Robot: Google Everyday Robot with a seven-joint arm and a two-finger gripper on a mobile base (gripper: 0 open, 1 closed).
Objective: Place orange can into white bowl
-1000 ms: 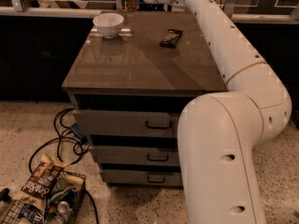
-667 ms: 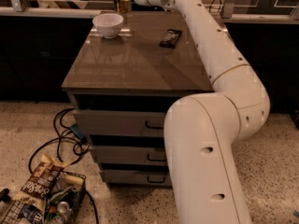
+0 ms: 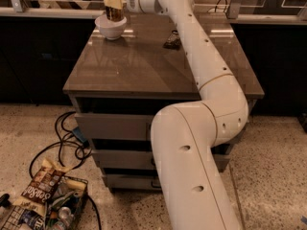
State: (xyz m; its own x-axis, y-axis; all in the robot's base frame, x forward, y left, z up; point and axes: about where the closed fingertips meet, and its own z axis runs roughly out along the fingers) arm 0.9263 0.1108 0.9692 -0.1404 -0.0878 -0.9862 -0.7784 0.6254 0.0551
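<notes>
The carry looks done and the release is the step in hand. The pincer [image 3: 114, 1] hangs over the desk's [image 3: 136, 68] far left corner, pinching the can [image 3: 114, 13] upright around its middle. The can is directly above the bowl [image 3: 111, 28], with its base about level with the rim. Whether it touches the inside I cannot tell.

Next, I judge, comes a short straight drop, then spreading the fingers and lifting straight up so the can is not tipped out. The bowl is small and the can tall, so it may lean on the rim.

The bowl sits near the far and left edges, so a nudge that way is risky. Toward the near side and right the desk is open, and the wrapper [image 3: 171, 41] lies well apart.
</notes>
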